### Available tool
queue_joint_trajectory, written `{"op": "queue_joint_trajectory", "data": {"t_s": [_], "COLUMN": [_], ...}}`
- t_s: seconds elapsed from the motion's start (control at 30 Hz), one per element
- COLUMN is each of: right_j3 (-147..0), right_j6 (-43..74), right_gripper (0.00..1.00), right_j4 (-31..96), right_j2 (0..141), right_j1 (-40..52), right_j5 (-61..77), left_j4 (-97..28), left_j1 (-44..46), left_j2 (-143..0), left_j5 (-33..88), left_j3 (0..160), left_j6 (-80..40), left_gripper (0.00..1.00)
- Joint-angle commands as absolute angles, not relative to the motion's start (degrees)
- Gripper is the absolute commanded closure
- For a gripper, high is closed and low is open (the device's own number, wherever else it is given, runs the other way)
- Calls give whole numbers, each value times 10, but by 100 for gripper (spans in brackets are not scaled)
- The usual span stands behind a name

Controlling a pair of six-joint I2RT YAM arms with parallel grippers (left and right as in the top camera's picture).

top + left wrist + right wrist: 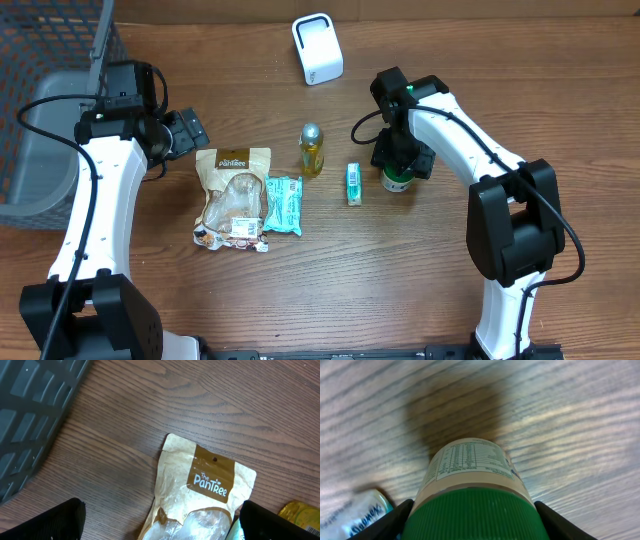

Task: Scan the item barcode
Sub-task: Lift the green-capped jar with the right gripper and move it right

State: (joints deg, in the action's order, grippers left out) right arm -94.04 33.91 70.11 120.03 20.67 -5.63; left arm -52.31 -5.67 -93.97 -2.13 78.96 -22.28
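1. The right gripper pinches the green-lidded jar by its lid.
2. The jar stands on the table, near a small teal packet.
3. The left gripper is spread, near a snack pouch.

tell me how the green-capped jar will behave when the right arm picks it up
The green-capped jar looks like rigid plastic, so it should hold its shape under the jaws. Its ribbed cap probably grips well; the glossy label may be slicker. Round and apparently upright, it could tip if nudged, then roll.
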Motion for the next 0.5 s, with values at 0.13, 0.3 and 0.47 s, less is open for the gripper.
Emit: {"op": "queue_joint_trajectory", "data": {"t_s": [0.13,0.3,0.47], "right_j3": [-938,-938,-938], "right_j6": [229,214,170], "right_gripper": [32,37,38], "right_j4": [696,684,672], "right_j2": [1199,1199,1199], "right_j1": [206,206,206], "right_j5": [-64,-63,-38], "left_j4": [-522,-522,-522], "left_j1": [-56,-56,-56], "left_j2": [-934,-934,-934], "left_j5": [-19,-19,-19], "left_j3": [797,797,797], "left_j6": [-218,-218,-218], "left_gripper": [1,0,0]}}
